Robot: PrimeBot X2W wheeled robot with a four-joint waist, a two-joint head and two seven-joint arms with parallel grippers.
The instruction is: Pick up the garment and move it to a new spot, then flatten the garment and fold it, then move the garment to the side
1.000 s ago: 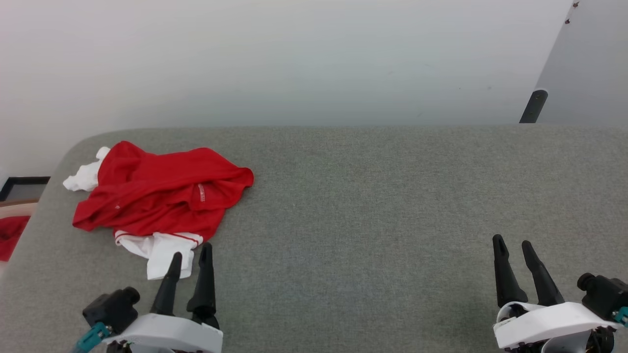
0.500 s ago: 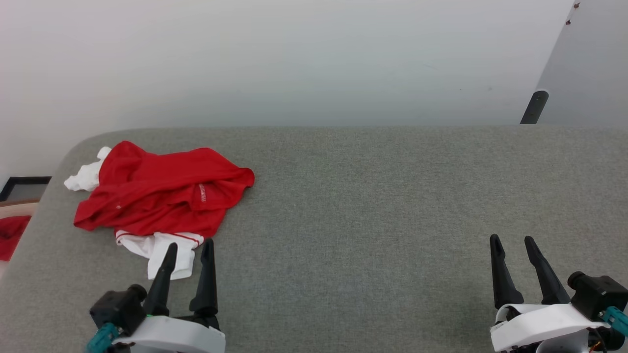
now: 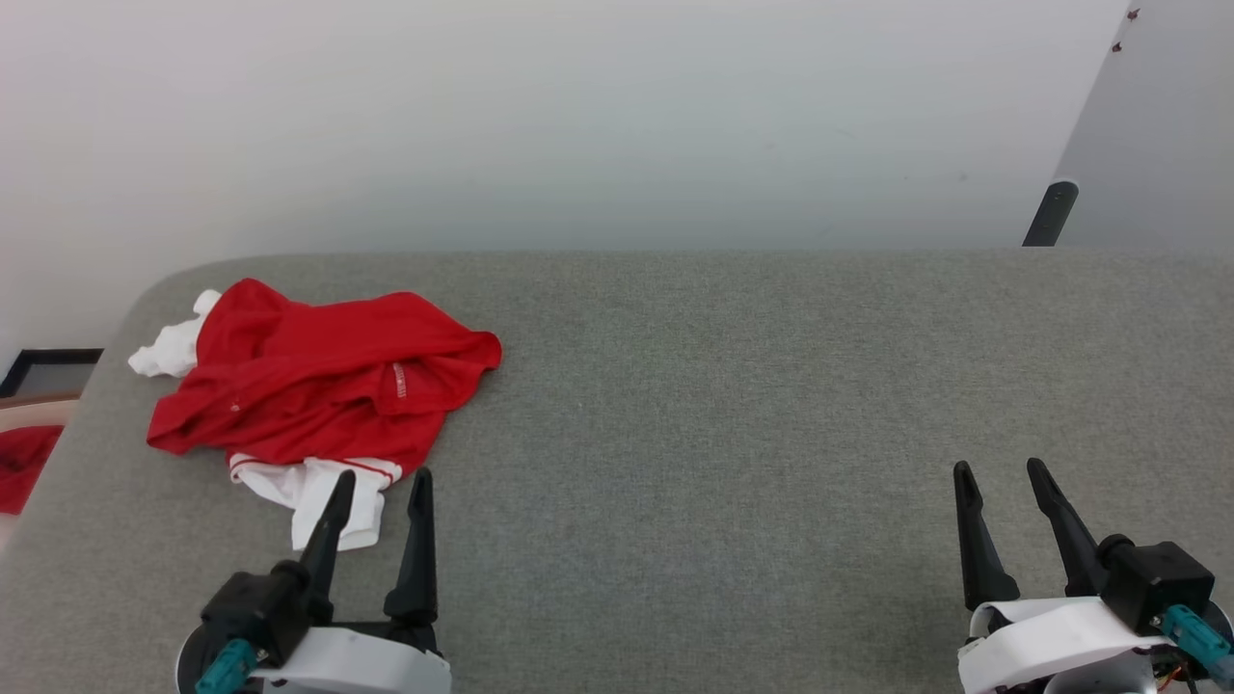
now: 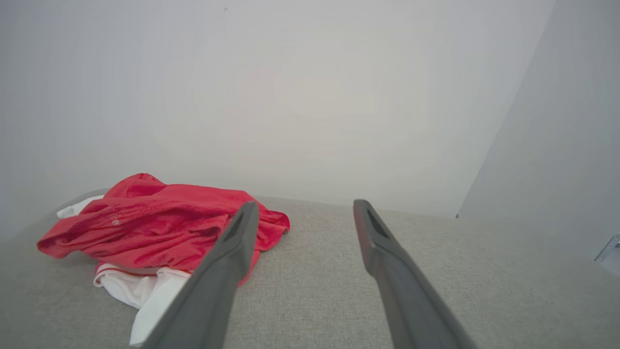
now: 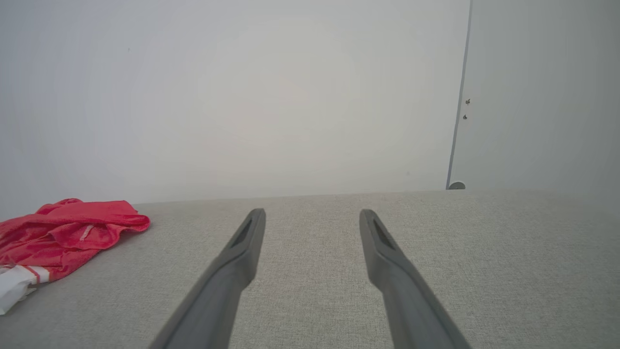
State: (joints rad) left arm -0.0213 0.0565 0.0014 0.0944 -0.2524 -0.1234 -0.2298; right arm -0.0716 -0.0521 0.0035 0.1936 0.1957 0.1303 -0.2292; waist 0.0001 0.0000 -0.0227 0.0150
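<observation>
The garment, a red jersey with white sleeves, lies crumpled at the far left of the grey table. One white sleeve with red trim sticks out toward me. My left gripper stands open just in front of that sleeve, its left fingertip overlapping the sleeve in the head view, nothing between the fingers. In the left wrist view the garment sits left of and behind the left gripper. My right gripper is open over bare table at the lower right. The right wrist view has the garment at its far left, the right gripper empty.
A pale wall runs behind the table. A dark post rises at the table's far right corner. Off the table's left edge sit a small red cloth and a dark frame. The table's left corner is rounded.
Both wrists have turned a little, and the left gripper has shifted slightly right. The garment has not moved.
</observation>
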